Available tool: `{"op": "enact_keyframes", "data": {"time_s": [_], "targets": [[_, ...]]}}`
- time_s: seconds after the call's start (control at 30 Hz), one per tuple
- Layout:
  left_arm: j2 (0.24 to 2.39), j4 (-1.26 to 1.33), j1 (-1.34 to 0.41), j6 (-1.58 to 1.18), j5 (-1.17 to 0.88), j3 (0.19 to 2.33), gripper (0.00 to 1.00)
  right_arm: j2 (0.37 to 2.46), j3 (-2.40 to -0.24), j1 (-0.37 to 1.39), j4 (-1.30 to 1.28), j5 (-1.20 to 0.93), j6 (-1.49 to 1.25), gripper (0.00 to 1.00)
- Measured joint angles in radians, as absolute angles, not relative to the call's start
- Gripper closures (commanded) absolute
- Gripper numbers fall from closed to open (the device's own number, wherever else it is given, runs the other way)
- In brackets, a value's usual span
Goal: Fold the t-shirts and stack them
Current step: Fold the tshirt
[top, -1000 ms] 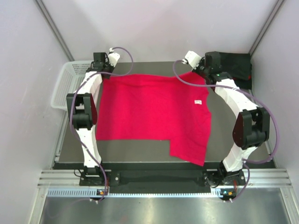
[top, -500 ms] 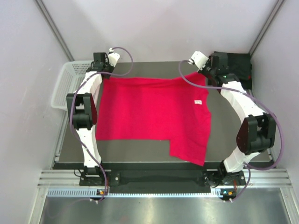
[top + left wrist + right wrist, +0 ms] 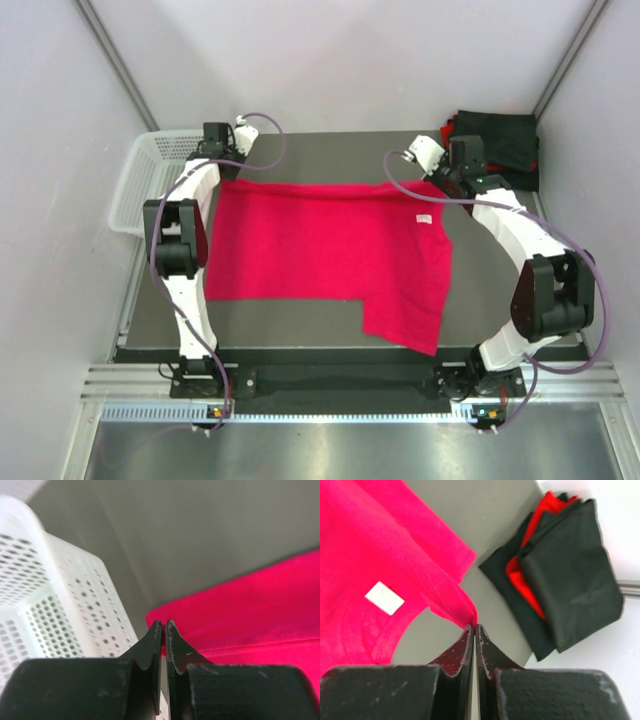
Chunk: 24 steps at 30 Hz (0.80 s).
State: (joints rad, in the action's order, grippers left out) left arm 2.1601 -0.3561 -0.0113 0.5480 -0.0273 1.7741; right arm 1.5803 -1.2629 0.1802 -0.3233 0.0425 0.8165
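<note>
The crimson red t-shirt (image 3: 330, 250) lies spread on the dark table, with a white label (image 3: 425, 219) near its right side. My left gripper (image 3: 222, 172) is shut on the shirt's far left corner (image 3: 165, 622). My right gripper (image 3: 447, 183) is shut on its far right corner (image 3: 470, 615). Both lift that far edge slightly. A folded pile of black and red t-shirts (image 3: 498, 140) sits at the far right corner, and shows in the right wrist view (image 3: 560, 565).
A white mesh basket (image 3: 145, 175) stands off the table's far left edge, close to my left gripper; it also shows in the left wrist view (image 3: 55, 595). Grey walls close in the back and sides.
Both grippers have drawn the shirt's far edge toward the near side, shortening the spread cloth. The right arm has swung outward to the right.
</note>
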Motion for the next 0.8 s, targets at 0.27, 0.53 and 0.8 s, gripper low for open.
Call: {"op": "enact_keyframes", "data": {"time_s": [0.27, 0.53, 0.8], "targets": [[2.155, -0.364, -0.009, 0.551, -0.011, 1.708, 1.00, 1.557, -1.201, 0.183, -0.339, 0.022, 0.778, 1.00], [2.123, -0.361, 0.003, 0.557, -0.002, 1.652, 1.00, 1.530, -1.103, 0.213, -0.367, 0.001, 0.749, 1.00], [2.115, -0.368, 0.004, 0.563, -0.004, 1.639, 1.00, 1.530, -1.091, 0.222, -0.391, -0.023, 0.731, 1.00]]}}
